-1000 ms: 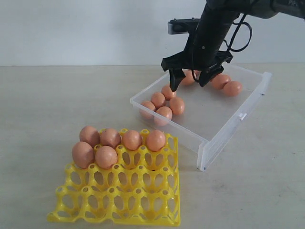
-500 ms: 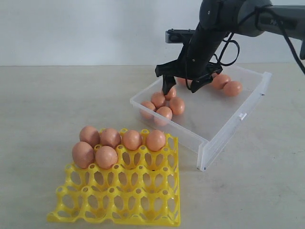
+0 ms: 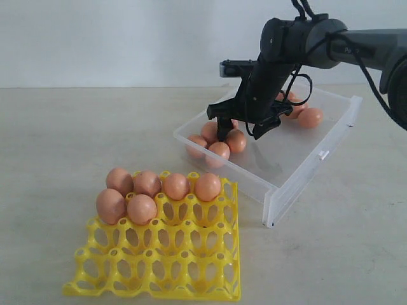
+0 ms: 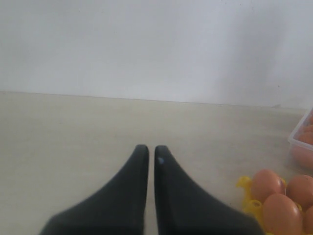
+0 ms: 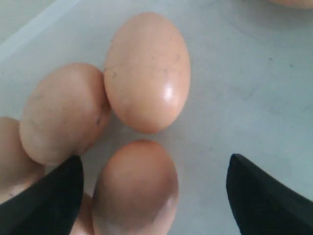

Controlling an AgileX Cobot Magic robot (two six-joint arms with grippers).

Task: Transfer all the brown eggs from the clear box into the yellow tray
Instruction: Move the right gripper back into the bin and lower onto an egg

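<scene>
Right claw is held wide open and empty, low over the cluster of brown eggs in the corner of the clear box nearest the yellow tray, where six eggs are seated. Since the clustered eggs lie touching, a neighbour may be struck and rolled, or two pinched together and one dropped.
</scene>
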